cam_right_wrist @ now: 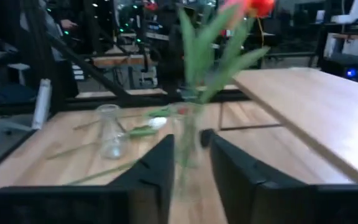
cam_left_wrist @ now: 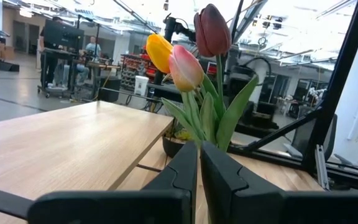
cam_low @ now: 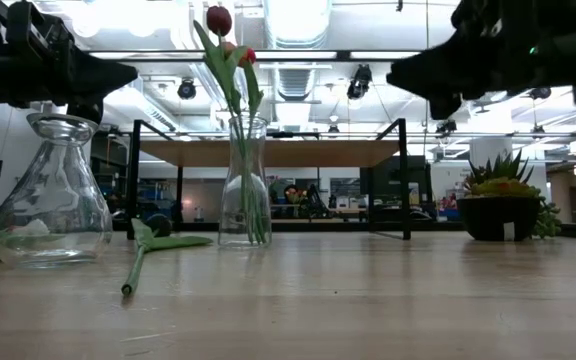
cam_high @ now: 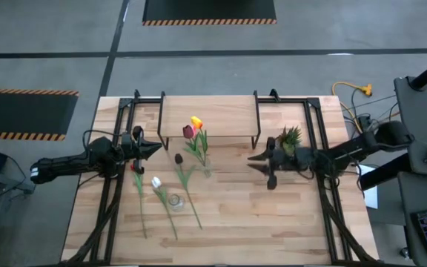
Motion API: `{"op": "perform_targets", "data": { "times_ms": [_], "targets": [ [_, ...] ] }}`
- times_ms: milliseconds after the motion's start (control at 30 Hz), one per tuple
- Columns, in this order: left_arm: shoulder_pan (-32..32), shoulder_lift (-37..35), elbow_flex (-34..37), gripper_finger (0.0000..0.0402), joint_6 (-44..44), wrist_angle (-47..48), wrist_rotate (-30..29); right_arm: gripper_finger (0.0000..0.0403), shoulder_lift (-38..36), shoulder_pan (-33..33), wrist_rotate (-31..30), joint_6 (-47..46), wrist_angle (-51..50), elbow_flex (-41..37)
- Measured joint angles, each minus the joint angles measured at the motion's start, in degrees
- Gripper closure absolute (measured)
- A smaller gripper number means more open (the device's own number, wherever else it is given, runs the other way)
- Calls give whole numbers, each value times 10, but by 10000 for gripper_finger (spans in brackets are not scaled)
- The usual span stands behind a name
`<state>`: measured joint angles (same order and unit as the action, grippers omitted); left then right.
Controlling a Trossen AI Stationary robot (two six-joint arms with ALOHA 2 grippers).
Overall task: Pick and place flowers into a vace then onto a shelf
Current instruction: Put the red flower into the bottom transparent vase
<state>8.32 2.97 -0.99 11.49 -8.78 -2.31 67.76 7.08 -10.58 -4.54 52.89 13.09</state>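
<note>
A slim glass vase (cam_high: 206, 167) stands on the table in front of the shelf (cam_high: 207, 115). It holds three tulips (cam_high: 193, 127) with maroon, pink and orange-yellow heads (cam_left_wrist: 194, 56), stems down in it. Three more tulips lie flat on the table: red (cam_high: 133, 167), white (cam_high: 156, 182) and dark maroon (cam_high: 178, 158). My left gripper (cam_high: 159, 148) is shut and empty, left of the vase, above the table. My right gripper (cam_high: 249, 162) is nearly shut and empty, right of the vase, pointing at it (cam_right_wrist: 187, 134).
An empty round-bellied glass flask (cam_high: 175, 200) stands nearer the front among the loose stems, and shows in the low view (cam_low: 53, 195). A small spiky potted plant (cam_high: 289, 138) stands beside the right arm. Black frame bars run along the table's left and right sides.
</note>
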Motion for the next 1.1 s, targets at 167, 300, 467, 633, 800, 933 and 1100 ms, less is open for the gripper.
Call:
{"op": "perform_targets", "data": {
  "times_ms": [167,300,467,633,800,933,1100],
  "targets": [
    [0,0,0,398,0,0,0,385,-28,-90,87,5,-1,-28],
    [0,0,0,398,0,0,0,391,-72,-126,121,3,0,-47],
    [0,0,0,398,0,0,0,394,-167,-126,121,31,-4,-88],
    [0,0,0,398,0,0,0,394,-284,-126,119,35,-82,-125],
    [0,0,0,398,0,5,0,394,-383,-126,93,51,-183,-126],
    [0,0,0,398,0,4,0,394,-440,-126,76,71,-221,-126],
    [0,0,0,398,0,4,0,394,-465,-126,73,81,-245,-126]
  ]
}}
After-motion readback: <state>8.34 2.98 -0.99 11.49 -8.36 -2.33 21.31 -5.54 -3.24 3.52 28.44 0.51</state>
